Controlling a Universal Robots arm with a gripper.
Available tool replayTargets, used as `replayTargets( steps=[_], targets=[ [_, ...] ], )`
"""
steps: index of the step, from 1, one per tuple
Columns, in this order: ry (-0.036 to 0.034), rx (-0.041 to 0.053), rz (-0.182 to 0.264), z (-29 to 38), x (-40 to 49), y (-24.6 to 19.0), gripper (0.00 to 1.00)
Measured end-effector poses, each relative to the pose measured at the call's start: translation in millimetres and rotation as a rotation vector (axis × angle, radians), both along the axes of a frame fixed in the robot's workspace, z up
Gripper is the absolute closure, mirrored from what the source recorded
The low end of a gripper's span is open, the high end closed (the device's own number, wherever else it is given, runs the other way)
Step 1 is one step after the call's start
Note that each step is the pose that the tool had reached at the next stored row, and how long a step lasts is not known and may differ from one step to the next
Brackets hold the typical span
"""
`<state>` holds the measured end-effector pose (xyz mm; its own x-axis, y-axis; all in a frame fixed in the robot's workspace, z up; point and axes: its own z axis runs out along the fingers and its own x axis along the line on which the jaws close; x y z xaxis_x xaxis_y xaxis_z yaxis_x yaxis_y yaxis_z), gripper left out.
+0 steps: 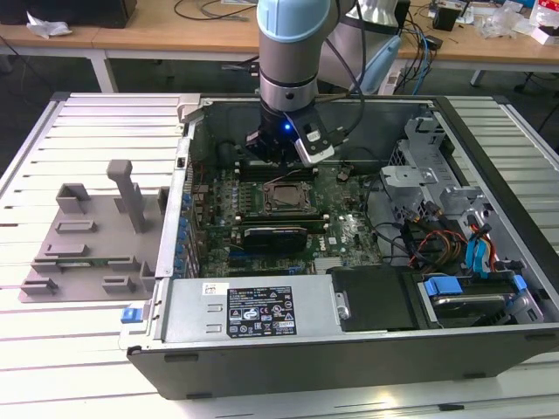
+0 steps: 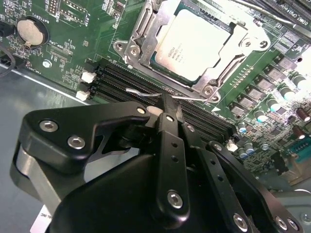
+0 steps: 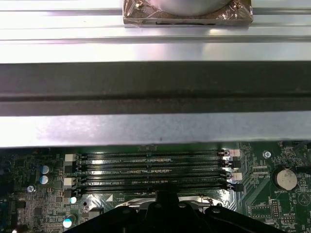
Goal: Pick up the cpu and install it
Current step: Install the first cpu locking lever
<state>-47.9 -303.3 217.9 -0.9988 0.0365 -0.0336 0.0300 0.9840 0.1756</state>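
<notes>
The cpu [image 2: 194, 43] lies flat in its socket on the green motherboard, silver top up, with the metal socket frame [image 2: 141, 36] around it. In the exterior view the cpu [image 1: 286, 197] sits mid-board inside the open computer case. My gripper [image 2: 167, 103] hangs just beside the socket, over the black memory slots [image 2: 121, 80], its fingers shut with nothing between them. Its tip is close to the thin wire lever [image 2: 146, 92] along the socket's edge. The gripper [image 1: 281, 155] is seen just behind the socket in the exterior view, and its tip [image 3: 165, 196] shows in the first wrist view.
The case wall [image 3: 155, 92] rises close behind the memory slots [image 3: 153, 170]. A coin battery [image 2: 30, 30] sits on the board. A grey plastic tray [image 1: 87, 244] with upright blocks lies outside the case at the exterior view's left. Drive bays and cables [image 1: 454, 236] fill the right side.
</notes>
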Motion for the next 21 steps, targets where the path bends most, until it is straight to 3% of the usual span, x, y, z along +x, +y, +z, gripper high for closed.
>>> replayTargets(
  steps=[11, 18, 21],
  targets=[
    [0.0000, -0.0001, -0.025, -5.6, 0.7, 0.0, 0.89],
    [0.0002, -0.0004, -0.091, -9.4, 2.2, -0.1, 0.89],
    [0.0001, -0.0001, -0.095, -9.5, 2.3, 0.0, 0.89]
  ],
)
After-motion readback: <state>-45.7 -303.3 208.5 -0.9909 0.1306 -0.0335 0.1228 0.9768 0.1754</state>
